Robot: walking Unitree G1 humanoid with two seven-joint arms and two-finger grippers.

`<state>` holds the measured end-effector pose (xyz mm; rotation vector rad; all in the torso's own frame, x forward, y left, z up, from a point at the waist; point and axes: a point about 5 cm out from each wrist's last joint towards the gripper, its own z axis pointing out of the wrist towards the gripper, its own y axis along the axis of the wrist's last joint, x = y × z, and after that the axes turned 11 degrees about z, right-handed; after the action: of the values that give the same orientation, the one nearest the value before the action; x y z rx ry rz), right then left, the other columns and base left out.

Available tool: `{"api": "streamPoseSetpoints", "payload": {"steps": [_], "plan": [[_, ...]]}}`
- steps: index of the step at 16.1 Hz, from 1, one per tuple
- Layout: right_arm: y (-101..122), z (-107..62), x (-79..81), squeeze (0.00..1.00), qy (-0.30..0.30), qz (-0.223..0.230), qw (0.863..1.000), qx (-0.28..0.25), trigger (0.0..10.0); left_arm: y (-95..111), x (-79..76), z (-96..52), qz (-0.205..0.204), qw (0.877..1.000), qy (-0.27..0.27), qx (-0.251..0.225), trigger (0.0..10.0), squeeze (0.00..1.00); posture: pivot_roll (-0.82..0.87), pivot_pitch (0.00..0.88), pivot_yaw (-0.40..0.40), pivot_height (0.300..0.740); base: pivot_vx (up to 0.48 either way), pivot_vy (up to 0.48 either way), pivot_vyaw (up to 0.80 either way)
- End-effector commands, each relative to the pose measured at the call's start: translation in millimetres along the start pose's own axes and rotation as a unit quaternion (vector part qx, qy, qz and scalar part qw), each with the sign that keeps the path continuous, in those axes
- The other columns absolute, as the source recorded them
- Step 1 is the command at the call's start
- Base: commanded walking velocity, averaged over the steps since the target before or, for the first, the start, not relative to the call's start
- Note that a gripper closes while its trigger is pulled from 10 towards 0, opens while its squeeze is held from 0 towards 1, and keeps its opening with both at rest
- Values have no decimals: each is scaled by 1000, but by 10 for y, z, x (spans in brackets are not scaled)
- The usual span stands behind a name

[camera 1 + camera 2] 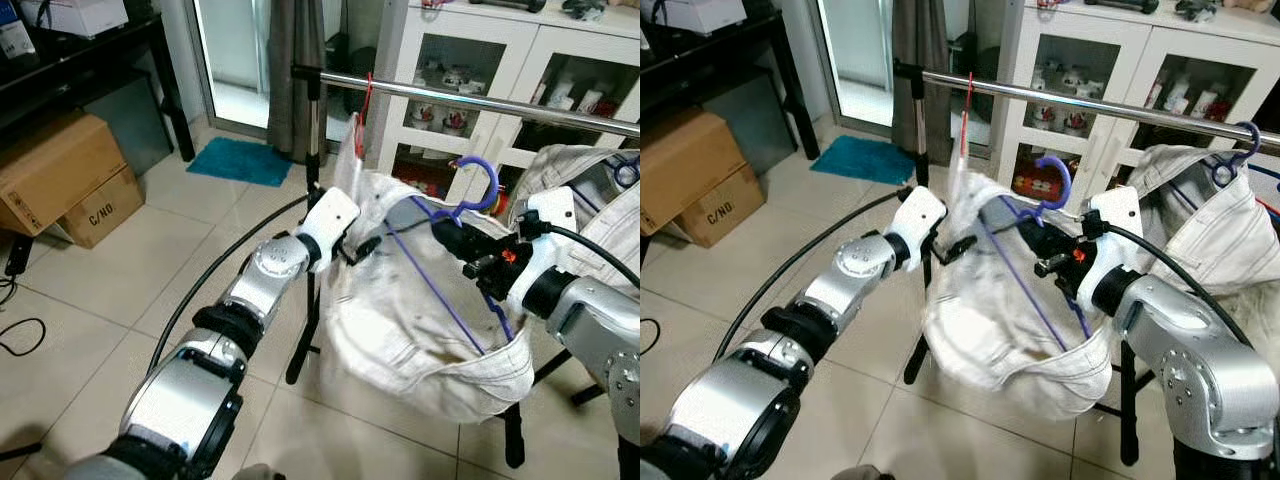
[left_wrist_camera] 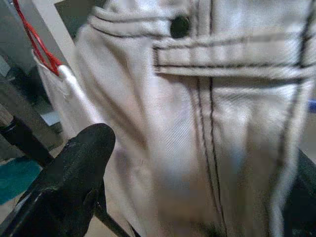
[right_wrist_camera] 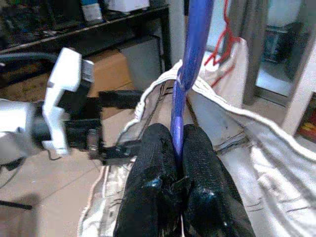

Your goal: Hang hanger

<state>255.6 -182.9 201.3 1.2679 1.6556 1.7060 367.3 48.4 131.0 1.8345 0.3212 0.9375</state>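
A purple hanger [image 1: 487,170] carries a white garment [image 1: 400,300] that sags below it like a bag. My right gripper [image 3: 177,143] is shut on the hanger's neck [image 3: 195,39], just under the hook. The hook sits below and in front of the metal rail [image 1: 450,97] of the clothes rack, not touching it. My left gripper [image 1: 362,247] is at the garment's left edge, its fingers [image 2: 79,158] spread apart with the cloth's rim between them.
A second purple hanger [image 1: 1238,150] with a white garment [image 1: 1200,200] hangs on the rail at the right. A red cord [image 1: 368,100] hangs near the rail's left end. A white glass-door cabinet [image 1: 480,60] stands behind, cardboard boxes [image 1: 60,175] at the left, and a teal mat [image 1: 240,160] lies on the tiles.
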Motion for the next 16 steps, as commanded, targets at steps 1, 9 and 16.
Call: {"api": "streamPoseSetpoints", "payload": {"steps": [1,9,16], "plan": [[126,-78,65,0,21,-10,999,-28,0,44,-10,37,3,1000,-2,-5,10000,0,-53,0,12,740,0,0,0],[177,-189,115,0,42,2,999,-32,0,213,-113,177,50,998,-28,-1,0,0,-58,0,27,740,0,0,0],[157,-190,129,0,48,9,998,-25,0,244,-168,207,44,999,-27,-7,0,0,-58,0,19,740,0,0,0]]}}
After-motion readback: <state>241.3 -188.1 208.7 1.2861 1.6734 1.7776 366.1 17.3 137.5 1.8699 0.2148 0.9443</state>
